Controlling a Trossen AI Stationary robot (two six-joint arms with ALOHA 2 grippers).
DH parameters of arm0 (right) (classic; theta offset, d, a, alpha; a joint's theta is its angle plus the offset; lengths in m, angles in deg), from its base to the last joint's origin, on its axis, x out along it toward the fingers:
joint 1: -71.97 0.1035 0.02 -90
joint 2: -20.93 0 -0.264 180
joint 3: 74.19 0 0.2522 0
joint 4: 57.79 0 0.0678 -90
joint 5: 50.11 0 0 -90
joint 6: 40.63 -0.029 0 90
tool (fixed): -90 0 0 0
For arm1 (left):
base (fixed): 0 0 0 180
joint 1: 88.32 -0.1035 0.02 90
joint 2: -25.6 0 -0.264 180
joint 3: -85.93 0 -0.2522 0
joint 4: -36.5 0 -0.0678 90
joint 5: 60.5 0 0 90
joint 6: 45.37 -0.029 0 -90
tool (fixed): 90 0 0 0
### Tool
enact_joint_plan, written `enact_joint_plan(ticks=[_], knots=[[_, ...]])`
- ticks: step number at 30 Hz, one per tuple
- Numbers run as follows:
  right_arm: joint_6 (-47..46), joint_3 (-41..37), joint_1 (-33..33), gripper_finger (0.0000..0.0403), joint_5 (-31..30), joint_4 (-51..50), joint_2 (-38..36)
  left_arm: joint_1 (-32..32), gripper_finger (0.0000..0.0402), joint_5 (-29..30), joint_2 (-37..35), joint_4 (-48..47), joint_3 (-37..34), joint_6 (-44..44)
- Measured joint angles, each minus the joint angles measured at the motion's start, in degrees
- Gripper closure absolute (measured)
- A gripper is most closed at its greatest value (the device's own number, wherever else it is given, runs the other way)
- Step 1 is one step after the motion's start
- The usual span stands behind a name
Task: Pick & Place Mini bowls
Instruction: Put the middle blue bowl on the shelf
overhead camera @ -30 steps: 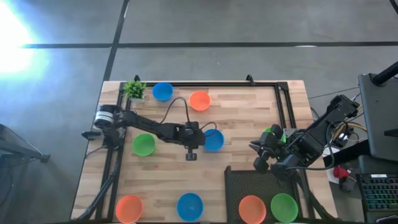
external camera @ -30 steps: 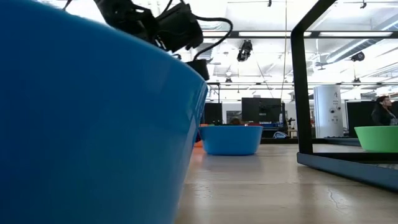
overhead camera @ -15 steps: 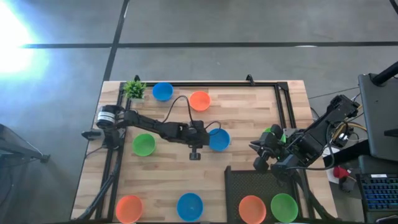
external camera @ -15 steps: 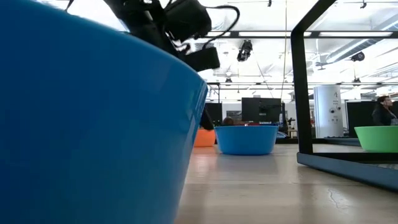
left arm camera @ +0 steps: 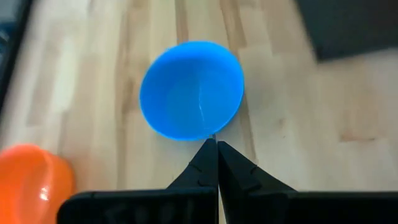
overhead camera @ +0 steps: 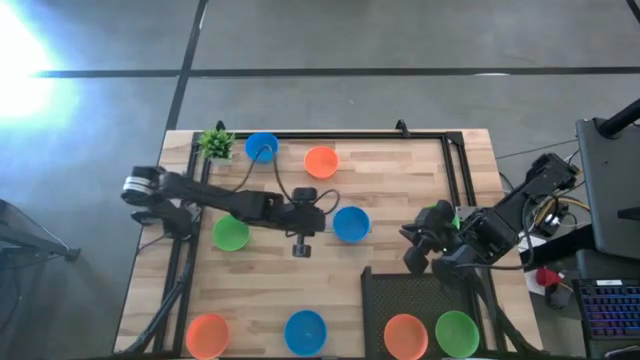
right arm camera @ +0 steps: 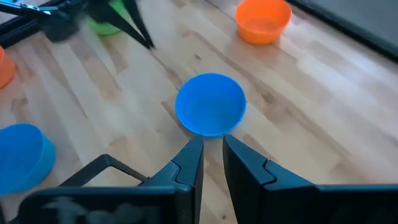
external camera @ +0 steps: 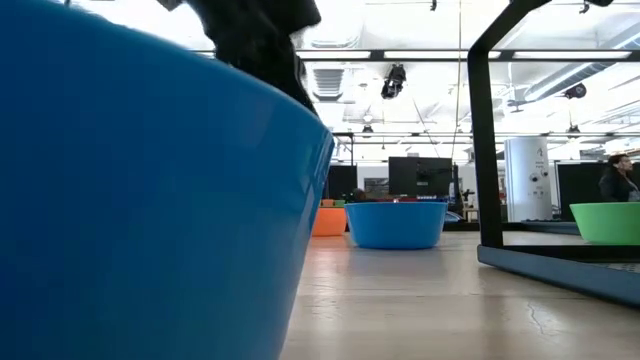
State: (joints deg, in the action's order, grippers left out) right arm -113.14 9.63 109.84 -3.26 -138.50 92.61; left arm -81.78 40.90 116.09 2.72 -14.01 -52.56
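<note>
One blue mini bowl [overhead camera: 351, 224] just beside clenched, empty left pincer [overhead camera: 300, 248], apart.

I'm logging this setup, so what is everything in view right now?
blue bowls: three, blue; back left, centre, front edge
orange bowls: three, orange; back, front left, on tray
green bowls: three, green; left, on tray, partly hidden by right arm
potted plant: one, green; back left corner
tray: one, dark; front right
table: one, light wood
person: one; room behind
left gripper: shut, raised clear of centre blue bowl
right gripper: slightly open, empty; table's right
</note>
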Motion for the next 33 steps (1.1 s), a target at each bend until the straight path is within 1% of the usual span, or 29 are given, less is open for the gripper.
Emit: enact_joint_plan(ticks=[5, 10, 16, 21, 25, 28, 33], knots=[[-0.7, 0.0, -5.3, 0.0346, 5.1, 0.0, 0.0, 1.3, 0.0402, 0.6, -6.6, -3.1, 0.0, -0.2], [0.8, 0.0, -10.4, 0.0346, 8.5, 0.0, 0.0, 2.8, 0.0402, 0.6, -12.2, -6.0, 0.0, -0.6], [2.7, 0.0, -15.3, 0.0346, 10.4, 0.1, 0.4, 4.0, 0.0402, 0.5, -17.5, -8.9, 0.0, -0.7], [3.8, 0.0, -17.9, 0.0346, 12.1, 0.9, 1.5, 4.7, 0.0402, 0.5, -20.7, -10.0, 0.0, -0.7], [5.2, 0.0, -19.1, 0.0345, 13.4, 3.5, 3.0, 5.1, 0.0402, 0.5, -22.6, -10.3, 0.0, -0.6], [7.1, 0.0, -20.1, 0.0334, 14.9, 5.7, 4.8, 5.3, 0.0402, 0.5, -23.9, -11.1, 0.0, -0.6], [8.4, 0.0, -22.1, 0.0299, 16.7, 7.7, 8.1, 5.7, 0.0402, 0.5, -25.1, -11.5, 0.0, -0.5]])
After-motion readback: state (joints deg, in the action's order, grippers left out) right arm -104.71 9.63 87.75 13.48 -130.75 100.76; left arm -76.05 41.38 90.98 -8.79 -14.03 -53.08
